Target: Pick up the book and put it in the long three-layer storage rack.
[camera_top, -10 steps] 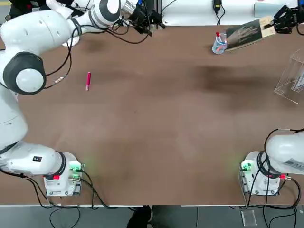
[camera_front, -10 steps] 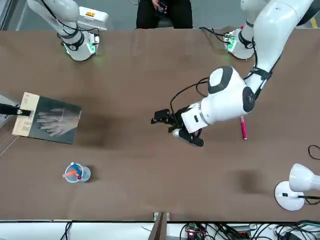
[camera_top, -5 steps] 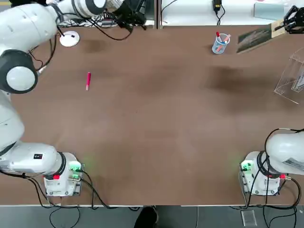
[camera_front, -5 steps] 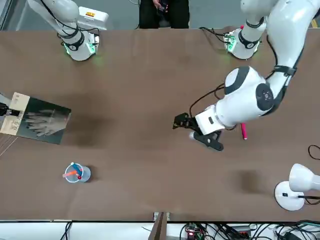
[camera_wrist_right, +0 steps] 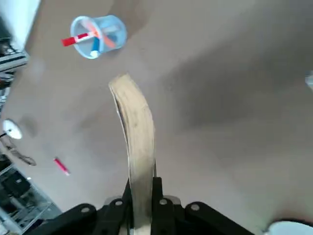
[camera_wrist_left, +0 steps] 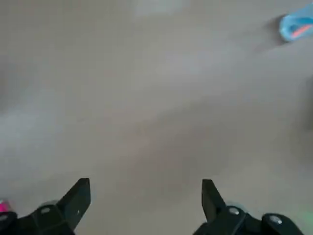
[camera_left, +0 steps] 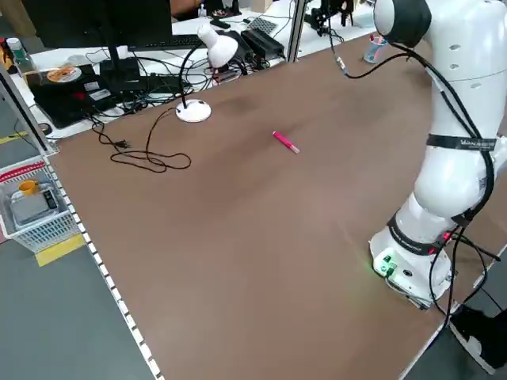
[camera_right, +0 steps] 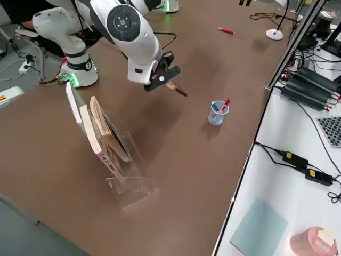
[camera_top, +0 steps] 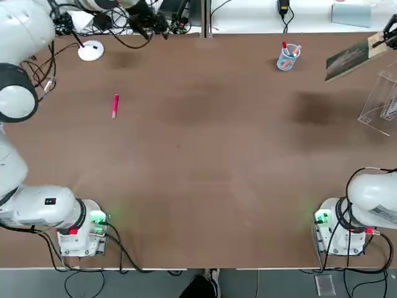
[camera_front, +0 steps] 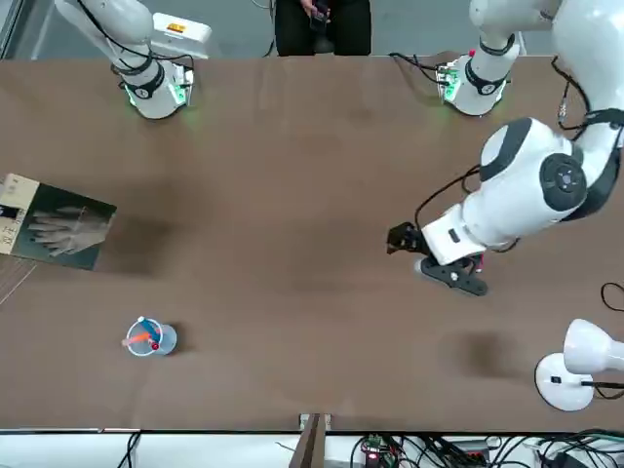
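"Dark grey and tan, that book: who has it?"
"The right gripper, clamped on it above the table, near the clear acrylic rack."
"And the left gripper?"
"Over the table on its own side, jaws wide apart, nothing between them."
"The pen cup?"
"Upright on the tabletop, pens inside."

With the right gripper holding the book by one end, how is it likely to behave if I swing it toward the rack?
The book looks fairly stiff, since most of it juts past the right gripper with only a slight curve. Gripped near one end, it may pivot if bumped. Its free page edges could splay against the rack.
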You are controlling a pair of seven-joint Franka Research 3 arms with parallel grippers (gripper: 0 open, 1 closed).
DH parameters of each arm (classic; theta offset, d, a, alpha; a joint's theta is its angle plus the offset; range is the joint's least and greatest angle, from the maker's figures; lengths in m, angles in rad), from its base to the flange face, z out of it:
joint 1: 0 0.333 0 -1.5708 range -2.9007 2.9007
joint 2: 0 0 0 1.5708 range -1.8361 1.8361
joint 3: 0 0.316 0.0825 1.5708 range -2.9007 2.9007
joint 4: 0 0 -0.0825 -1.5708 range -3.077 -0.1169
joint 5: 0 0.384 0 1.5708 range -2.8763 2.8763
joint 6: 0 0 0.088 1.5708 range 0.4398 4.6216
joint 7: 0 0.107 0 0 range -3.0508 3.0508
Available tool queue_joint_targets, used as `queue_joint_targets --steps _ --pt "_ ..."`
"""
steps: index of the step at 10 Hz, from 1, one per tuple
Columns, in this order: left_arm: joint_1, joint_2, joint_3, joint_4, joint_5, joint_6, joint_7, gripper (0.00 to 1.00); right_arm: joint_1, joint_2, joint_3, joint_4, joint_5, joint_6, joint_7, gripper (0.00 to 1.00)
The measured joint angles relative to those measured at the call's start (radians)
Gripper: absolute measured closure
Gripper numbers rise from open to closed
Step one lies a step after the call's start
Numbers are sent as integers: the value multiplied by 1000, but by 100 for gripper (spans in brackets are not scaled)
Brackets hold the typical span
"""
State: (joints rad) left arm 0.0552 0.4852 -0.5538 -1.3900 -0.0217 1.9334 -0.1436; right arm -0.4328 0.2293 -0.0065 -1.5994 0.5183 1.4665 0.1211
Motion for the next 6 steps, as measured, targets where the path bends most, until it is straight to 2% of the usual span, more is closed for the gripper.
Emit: queue_joint_targets --steps 5,6 --pt "79 -39 7 -4 16 -109 -13 0 -11 27 3 64 -155 -2 57 85" --pt "81 -46 28 -4 17 -126 -8 0 -10 35 6 78 -180 -3 72 85"
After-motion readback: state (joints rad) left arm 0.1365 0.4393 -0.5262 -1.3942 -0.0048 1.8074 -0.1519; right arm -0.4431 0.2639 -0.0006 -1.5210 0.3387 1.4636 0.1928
